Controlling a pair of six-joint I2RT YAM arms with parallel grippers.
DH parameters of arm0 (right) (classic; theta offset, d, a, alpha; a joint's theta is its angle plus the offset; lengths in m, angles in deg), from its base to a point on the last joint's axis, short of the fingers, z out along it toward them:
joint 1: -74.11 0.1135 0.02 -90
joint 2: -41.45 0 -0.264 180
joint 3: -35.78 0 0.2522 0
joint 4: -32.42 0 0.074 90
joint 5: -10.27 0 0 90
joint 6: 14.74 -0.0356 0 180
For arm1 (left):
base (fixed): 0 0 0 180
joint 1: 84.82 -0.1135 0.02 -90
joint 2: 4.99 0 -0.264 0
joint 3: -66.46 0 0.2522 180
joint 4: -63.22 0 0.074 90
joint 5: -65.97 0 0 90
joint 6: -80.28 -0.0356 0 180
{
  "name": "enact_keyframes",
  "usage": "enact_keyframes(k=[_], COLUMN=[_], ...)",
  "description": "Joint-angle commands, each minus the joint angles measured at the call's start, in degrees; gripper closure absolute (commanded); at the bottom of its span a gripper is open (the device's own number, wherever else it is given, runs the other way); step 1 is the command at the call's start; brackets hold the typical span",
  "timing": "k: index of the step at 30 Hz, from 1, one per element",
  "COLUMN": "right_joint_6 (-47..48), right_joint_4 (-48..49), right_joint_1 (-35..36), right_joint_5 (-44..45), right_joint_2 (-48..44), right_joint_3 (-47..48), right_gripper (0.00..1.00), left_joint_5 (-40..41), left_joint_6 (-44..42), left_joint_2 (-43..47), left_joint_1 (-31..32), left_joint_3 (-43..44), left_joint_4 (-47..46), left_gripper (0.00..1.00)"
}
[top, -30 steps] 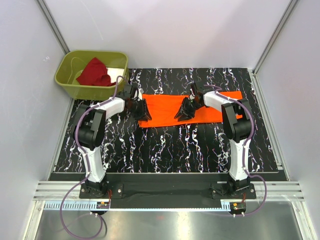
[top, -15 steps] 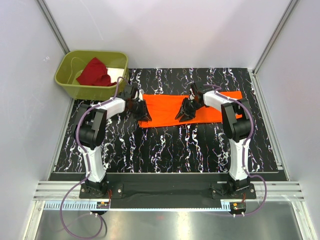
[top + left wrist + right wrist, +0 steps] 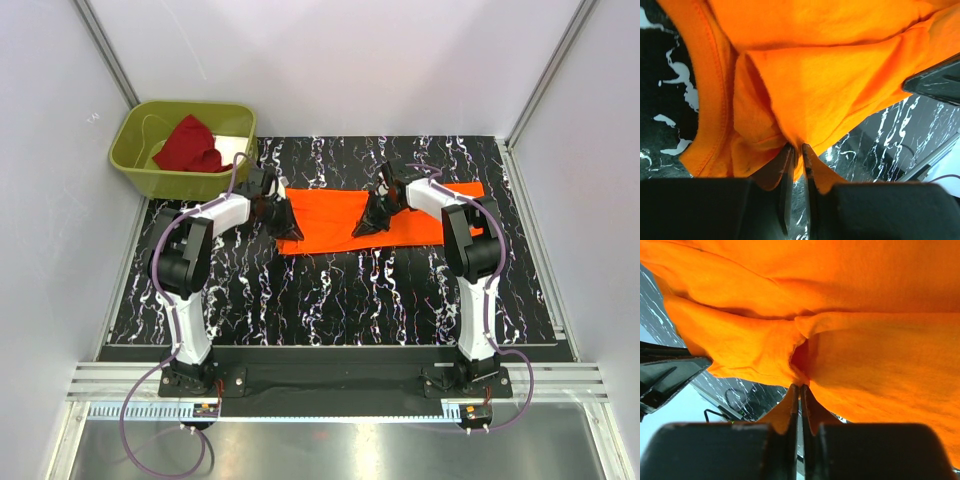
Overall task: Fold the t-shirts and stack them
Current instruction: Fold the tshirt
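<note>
The bright orange t-shirt (image 3: 330, 218) lies as a long folded band across the far middle of the black marbled table. My left gripper (image 3: 287, 228) is shut on the shirt's left end; its wrist view shows a pinch of orange cloth (image 3: 805, 90) between the tips. My right gripper (image 3: 366, 226) is shut on the shirt near its middle; its wrist view shows bunched orange cloth (image 3: 840, 340) held at the tips. The dark red t-shirt (image 3: 190, 145) lies crumpled in the bin.
The olive-green plastic bin (image 3: 135, 160) stands at the far left corner, just behind my left arm. The black marbled table (image 3: 340, 290) has white walls on three sides. A metal rail runs along the near edge by the arm bases.
My right gripper has closed on the orange cloth and shifted slightly. My left gripper has edged a little along the shirt's left end. The shirt lies much as before.
</note>
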Motion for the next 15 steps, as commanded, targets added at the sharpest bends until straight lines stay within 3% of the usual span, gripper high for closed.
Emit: enact_keyframes(k=[1, 15], right_joint_6=[0.69, 0.51], right_joint_4=[-0.91, -4.77], right_joint_1=[0.28, -1.47], right_joint_5=[0.7, 0.71], right_joint_2=[-0.45, 2.61], right_joint_3=[2.57, 12.85], right_gripper=[0.98, 1.0], left_joint_5=[-1.98, -4.01], left_joint_6=[0.45, 3.52], left_joint_2=[3.06, -2.21], left_joint_1=[0.23, -2.05], left_joint_3=[3.24, 13.34], left_joint_4=[-0.73, -0.81], left_gripper=[0.85, 0.86])
